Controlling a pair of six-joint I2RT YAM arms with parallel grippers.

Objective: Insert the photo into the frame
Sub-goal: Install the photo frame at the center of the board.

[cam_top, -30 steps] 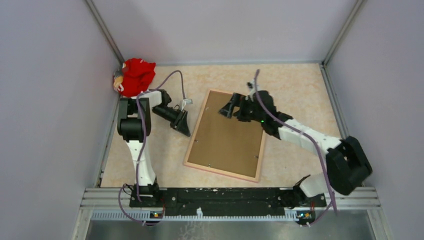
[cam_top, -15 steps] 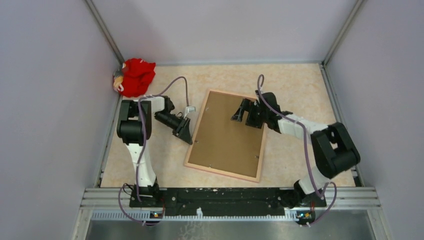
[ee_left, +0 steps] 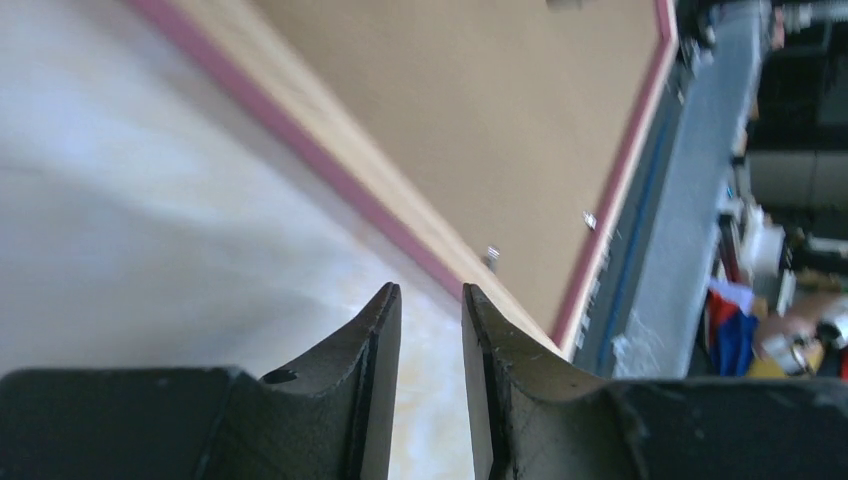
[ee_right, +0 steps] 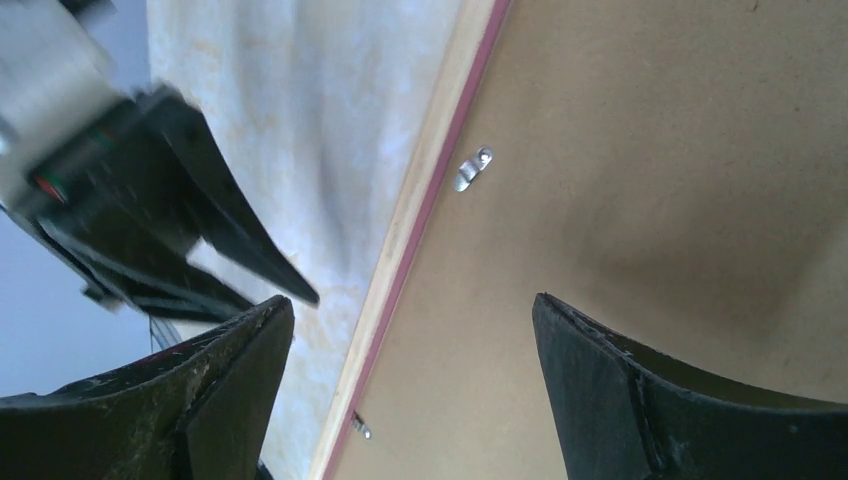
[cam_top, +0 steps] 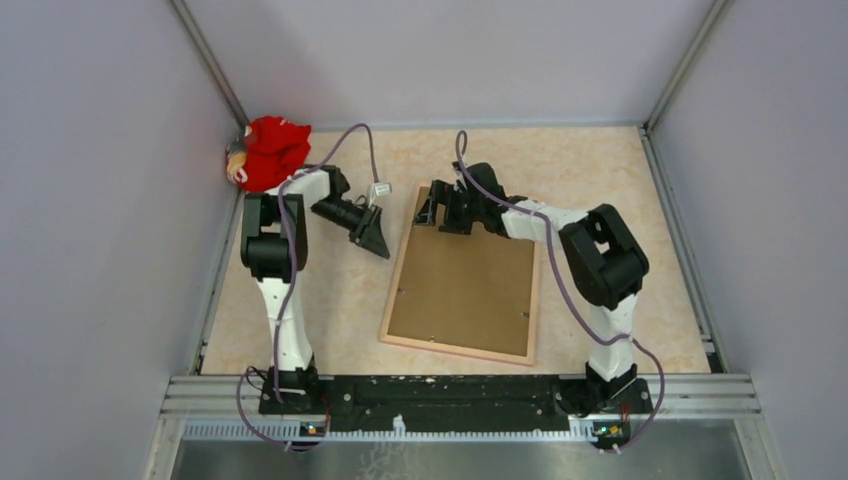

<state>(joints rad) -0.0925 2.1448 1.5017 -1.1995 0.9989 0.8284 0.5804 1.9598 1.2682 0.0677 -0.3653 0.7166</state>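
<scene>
The frame (cam_top: pixel 399 270) lies face down on the table, its pale rim with a pink edge around a plain brown backing board (cam_top: pixel 465 290). The photo is hidden or out of view. My right gripper (cam_top: pixel 425 208) is open wide and empty, low over the frame's far left corner; in its wrist view (ee_right: pixel 412 300) the rim (ee_right: pixel 425 200), the board (ee_right: pixel 650 170) and a metal clip (ee_right: pixel 470 170) lie below. My left gripper (cam_top: pixel 380 243) is just left of the frame's left rim, its fingers a narrow gap apart and empty (ee_left: pixel 431 290), with the rim (ee_left: pixel 330 150) ahead.
A red cloth bundle (cam_top: pixel 272 150) sits in the far left corner against the wall. Grey walls close in the table on three sides. A metal rail (cam_top: pixel 450 390) runs along the near edge. My left gripper shows in the right wrist view (ee_right: pixel 200 230).
My right gripper has come down and a little left over the frame to its far left corner. The frame has turned and shifted a little to the right. My left gripper has moved slightly farther back.
</scene>
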